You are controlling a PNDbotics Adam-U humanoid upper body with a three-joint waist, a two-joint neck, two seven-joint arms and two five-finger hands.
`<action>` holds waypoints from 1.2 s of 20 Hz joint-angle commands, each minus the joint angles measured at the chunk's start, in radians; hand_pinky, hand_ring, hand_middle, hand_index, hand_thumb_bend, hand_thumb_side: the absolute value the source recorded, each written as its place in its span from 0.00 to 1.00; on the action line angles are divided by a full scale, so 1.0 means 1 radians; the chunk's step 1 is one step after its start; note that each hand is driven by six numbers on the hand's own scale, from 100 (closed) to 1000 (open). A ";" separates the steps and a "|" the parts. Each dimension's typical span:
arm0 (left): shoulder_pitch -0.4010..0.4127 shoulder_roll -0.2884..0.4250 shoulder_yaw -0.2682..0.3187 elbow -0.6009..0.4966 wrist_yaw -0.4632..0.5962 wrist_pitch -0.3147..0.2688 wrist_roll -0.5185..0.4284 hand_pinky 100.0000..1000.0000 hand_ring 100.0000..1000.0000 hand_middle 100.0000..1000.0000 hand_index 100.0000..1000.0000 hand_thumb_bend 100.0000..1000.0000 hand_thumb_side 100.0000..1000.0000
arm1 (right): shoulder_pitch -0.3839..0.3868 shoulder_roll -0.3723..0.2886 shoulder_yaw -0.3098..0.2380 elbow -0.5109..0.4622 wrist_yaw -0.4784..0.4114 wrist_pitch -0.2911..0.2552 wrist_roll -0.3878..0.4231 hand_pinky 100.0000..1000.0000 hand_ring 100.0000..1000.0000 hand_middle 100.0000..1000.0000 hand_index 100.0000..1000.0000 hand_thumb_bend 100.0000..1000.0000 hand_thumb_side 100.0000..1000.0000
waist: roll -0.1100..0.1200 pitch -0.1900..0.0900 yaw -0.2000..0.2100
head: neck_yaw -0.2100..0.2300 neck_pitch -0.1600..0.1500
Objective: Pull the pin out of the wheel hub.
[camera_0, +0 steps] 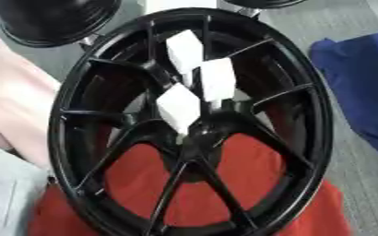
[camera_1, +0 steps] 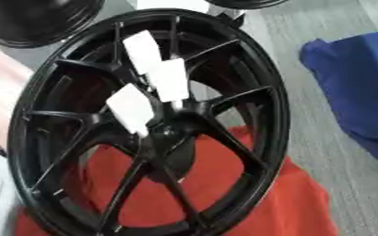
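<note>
Here, three white pins (camera_0: 180, 107) stand in the centre of the black wheel hub (camera_0: 194, 133); their long axes tilt up toward eleven to twelve o'clock; the lowest sits at seven o'clock of the other two; neither robot hand is in view, so the nearer hand and its opening cannot be told; red cloth (camera_0: 249, 184) lies beneath.

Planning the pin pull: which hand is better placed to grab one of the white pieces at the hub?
Cannot tell: neither hand is in view. The three white pieces stick out of the black wheel near its hub, facing the camera, about centred, so neither side is favoured.
</note>
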 commanded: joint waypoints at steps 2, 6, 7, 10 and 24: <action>-0.029 0.142 -0.090 -0.010 -0.066 -0.061 -0.064 0.82 0.75 0.72 0.83 0.44 0.69 | -0.018 -0.034 -0.005 -0.019 -0.007 -0.002 0.003 0.84 0.68 0.60 0.77 0.00 0.33 | -0.011 -0.021 0.000 | 0.013 -0.015; -0.082 0.146 -0.181 0.001 -0.105 -0.115 -0.119 0.80 0.74 0.71 0.83 0.43 0.69 | -0.026 -0.045 0.002 -0.019 -0.018 -0.001 0.007 0.84 0.68 0.60 0.77 0.00 0.32 | -0.015 -0.029 -0.007 | 0.016 -0.007; -0.103 0.128 -0.203 0.014 -0.113 -0.129 -0.133 0.80 0.74 0.71 0.83 0.43 0.69 | -0.026 -0.045 0.004 -0.019 -0.019 -0.001 0.009 0.84 0.68 0.60 0.77 0.00 0.33 | -0.015 -0.029 -0.007 | 0.014 -0.003; -0.171 0.067 -0.272 0.052 -0.141 -0.168 -0.176 0.79 0.74 0.71 0.83 0.42 0.69 | -0.018 -0.039 0.005 -0.016 -0.015 0.008 0.013 0.84 0.68 0.60 0.77 0.00 0.34 | -0.012 -0.032 -0.004 | 0.007 -0.003; -0.411 -0.071 -0.462 0.051 0.016 -0.027 -0.380 0.76 0.74 0.71 0.84 0.46 0.64 | 0.018 -0.025 -0.009 -0.019 0.029 0.010 0.002 0.84 0.68 0.60 0.77 0.00 0.35 | -0.013 -0.022 0.036 | -0.038 -0.011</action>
